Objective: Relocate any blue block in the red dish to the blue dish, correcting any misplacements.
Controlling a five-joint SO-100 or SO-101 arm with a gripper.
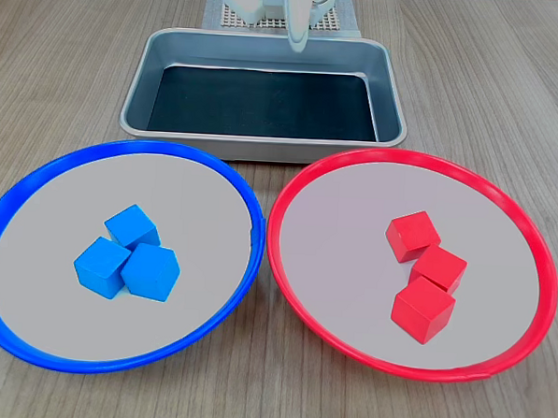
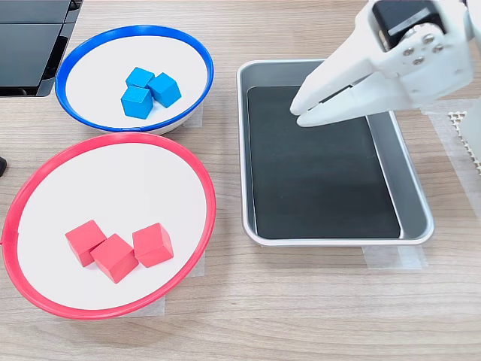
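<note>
Red dish (image 2: pixel 197 174), lower left: red cubes (image 2: pixel 119 248) only. Gripper (image 2: pixel 302 113), upper right over tray (image 2: pixel 415 197): pressed together, empty. Risk: needless grab would misplace sorted cubes.

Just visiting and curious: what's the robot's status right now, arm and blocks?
Gripper shut, empty, above the tray. Three blue blocks in the blue dish; red dish holds only red blocks. Nothing in the way.

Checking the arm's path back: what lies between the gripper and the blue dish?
In the second exterior view, only the metal tray's rim and bare table lie between the gripper and the blue dish.
</note>
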